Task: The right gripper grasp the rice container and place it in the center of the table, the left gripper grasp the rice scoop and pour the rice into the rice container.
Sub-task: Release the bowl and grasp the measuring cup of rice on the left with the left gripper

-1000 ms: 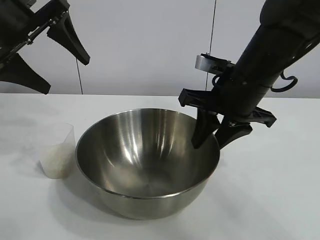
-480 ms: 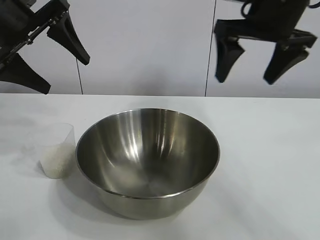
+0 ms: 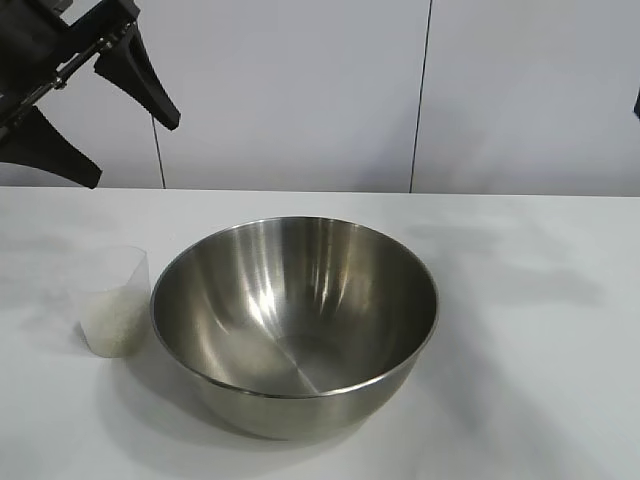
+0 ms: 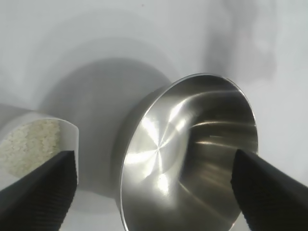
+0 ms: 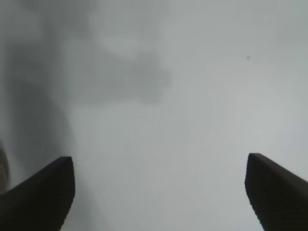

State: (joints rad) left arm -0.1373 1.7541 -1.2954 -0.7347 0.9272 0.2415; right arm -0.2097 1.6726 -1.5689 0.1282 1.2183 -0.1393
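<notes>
Exterior view, contents listed against the rice container (image 3: 294, 325):

1. Rice container: large shiny steel bowl, upright on the table (image 3: 540, 330), about mid-table. Inside shows only reflections; no grains visible in it.

2. Rice scoop (image 3: 115, 302): small clear plastic cup, upright, just beside the container on its left, rims close; whether they touch I cannot tell. Rice (image 3: 113, 322) fills roughly its lower half as a whitish mass.

3. My left gripper (image 3: 95, 125): raised above the table, up and to the left of the container, well apart from it and from the scoop. Fingers spread wide, holding nothing. From the left wrist view my two black fingertips (image 4: 41, 192) frame the container (image 4: 192, 154) and the scoop (image 4: 36, 144), both below and ahead.

4. My right gripper (image 5: 159, 192): almost wholly outside the exterior view. The right wrist view shows its two dark fingers (image 5: 41, 190) set far apart, empty, over bare white table (image 5: 192, 96) with soft grey shadows.

5. Writing, brands, labels: none legible on the container, scoop or either gripper.
</notes>
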